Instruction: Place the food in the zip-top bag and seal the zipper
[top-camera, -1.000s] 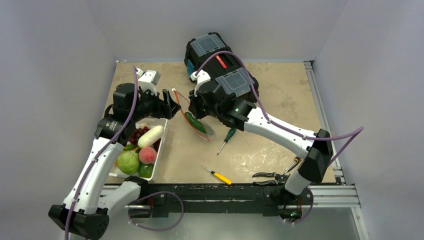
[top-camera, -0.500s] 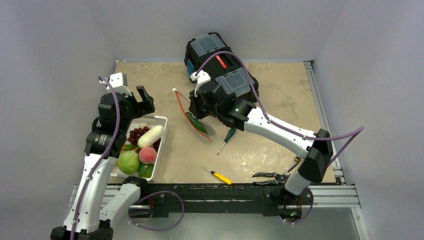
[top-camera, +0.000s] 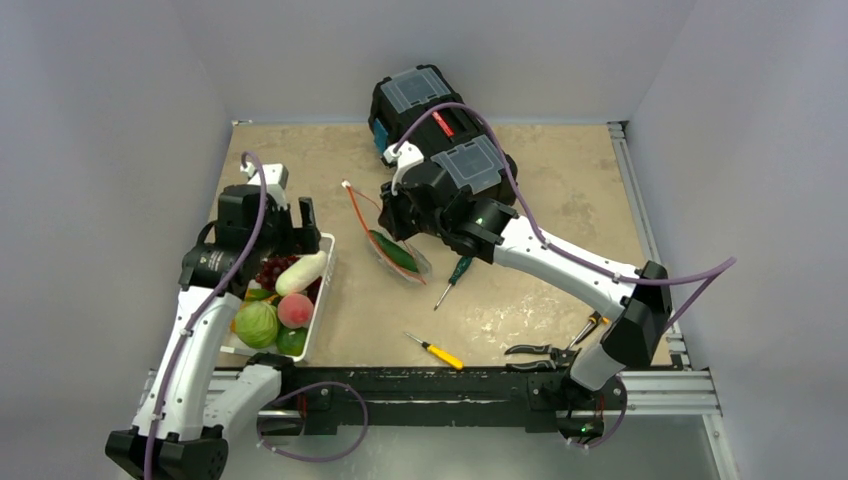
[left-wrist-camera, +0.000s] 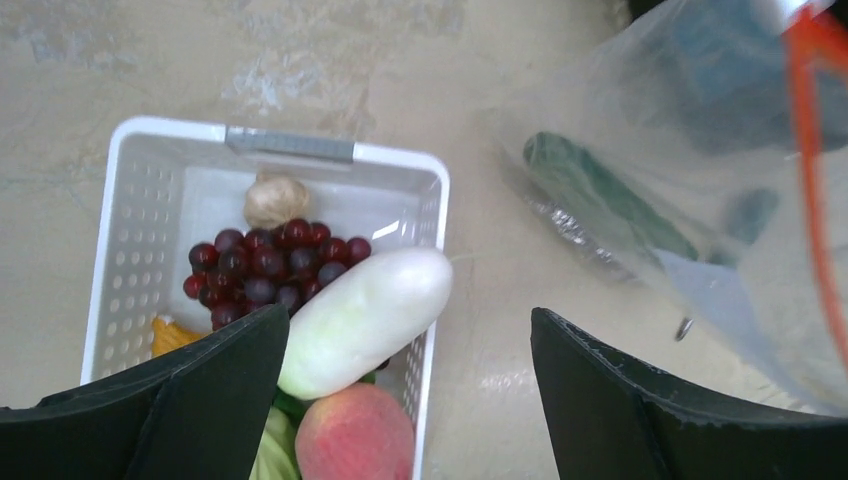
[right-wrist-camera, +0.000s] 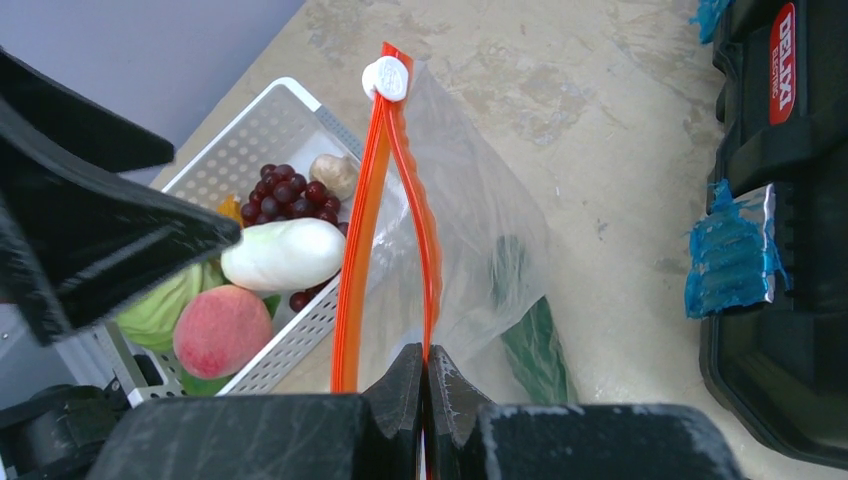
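Note:
The clear zip-top bag (top-camera: 398, 252) lies mid-table with a dark cucumber (top-camera: 392, 250) inside. My right gripper (right-wrist-camera: 427, 365) is shut on one side of the orange-red zipper (right-wrist-camera: 385, 200) and holds the mouth up and open; the white tab (right-wrist-camera: 386, 78) is at the far end. My left gripper (left-wrist-camera: 410, 315) is open and empty, hovering over the right edge of the white basket (left-wrist-camera: 290, 145). The basket holds a white radish (left-wrist-camera: 365, 305), purple grapes (left-wrist-camera: 270, 265), a pink peach (left-wrist-camera: 355, 440) and a pale green cabbage (top-camera: 256, 324).
A black toolbox (top-camera: 440, 120) stands behind the right arm. A green-handled screwdriver (top-camera: 455, 275), a yellow-handled screwdriver (top-camera: 435, 350) and pliers (top-camera: 540, 350) lie on the table near the front. Grey walls close in left, right and back.
My left gripper has swung away from the bag mouth to the left, then come down over the basket. The right gripper has kept its hold on the zipper.

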